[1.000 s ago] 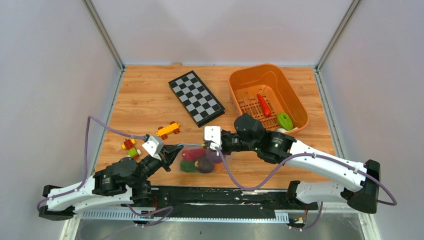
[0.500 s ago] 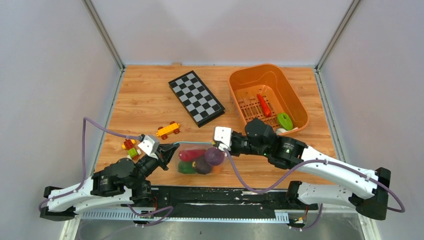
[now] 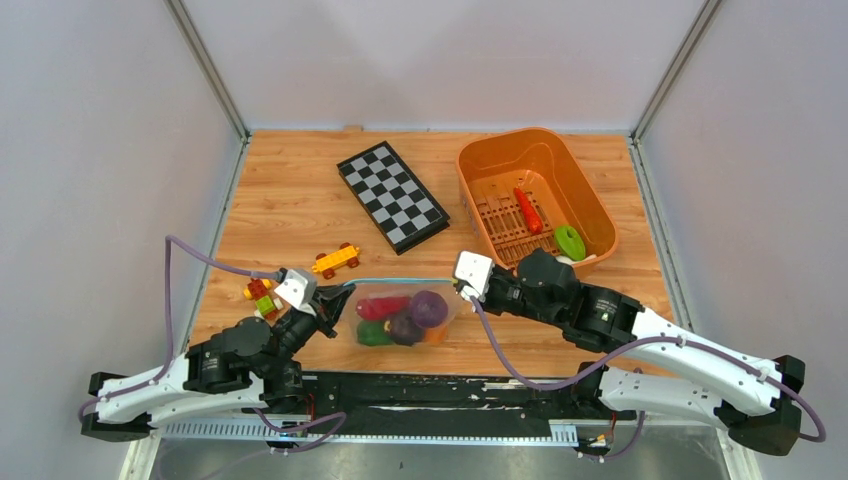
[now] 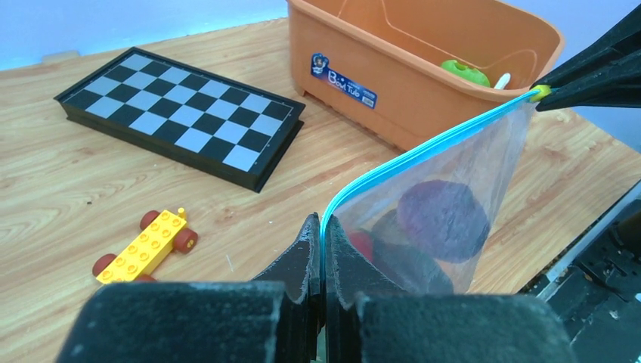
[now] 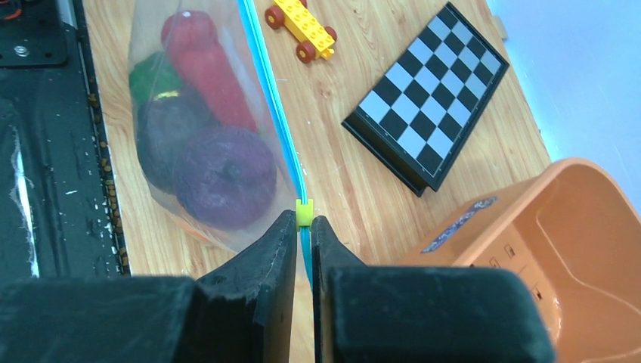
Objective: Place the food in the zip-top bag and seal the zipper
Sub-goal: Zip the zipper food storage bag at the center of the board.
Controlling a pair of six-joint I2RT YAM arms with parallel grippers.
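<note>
The clear zip-top bag (image 3: 403, 318) hangs stretched between my two grippers near the table's front edge. Inside it are purple (image 5: 227, 178), red (image 5: 208, 64), green (image 5: 147, 79) and dark pieces of food. The light-blue zipper (image 3: 400, 283) runs taut along the bag's top edge. My left gripper (image 4: 321, 227) is shut on the zipper's left end. My right gripper (image 5: 303, 221) is shut on the zipper at its right end, on the small yellow-green slider (image 5: 303, 212). A red piece of food (image 3: 527, 210) and a green one (image 3: 570, 242) lie in the orange basket.
The orange basket (image 3: 520, 135) stands at the back right, close behind my right gripper. A folded checkerboard (image 3: 392, 195) lies at the back middle. A yellow toy car (image 3: 336, 260) and brick pieces (image 3: 260, 296) lie left of the bag.
My right gripper has slid to the right along the zipper, from over the bag's middle to its right end. The left gripper has stayed shut on the left end.
</note>
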